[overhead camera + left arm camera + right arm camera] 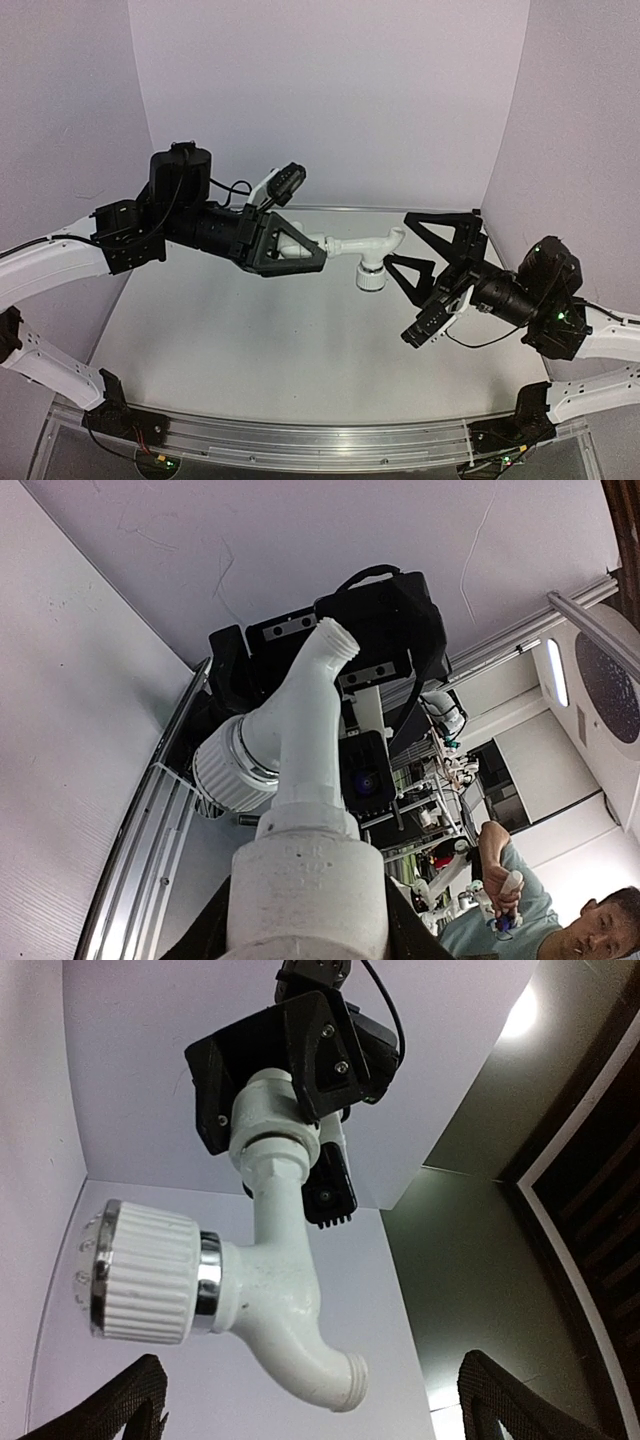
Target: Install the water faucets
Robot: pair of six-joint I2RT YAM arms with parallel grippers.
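Note:
My left gripper [287,250] is shut on the short white cylindrical fitting [308,890], held above the table. The white water faucet [362,245] sticks out of that fitting toward the right, and its ribbed round knob [371,277] hangs downward. In the right wrist view the faucet [285,1280] fills the middle, with the knob [140,1270] to the left and the bent spout's threaded end [345,1385] low down. My right gripper [400,243] stands wide open at the spout end. Its fingers [130,1400] lie on either side and touch nothing.
The grey table [260,340] lies below both arms, with an aluminium rail [320,440] along its near edge. White walls [330,90] close in the back and sides. A person [560,920] shows beyond the cell in the left wrist view.

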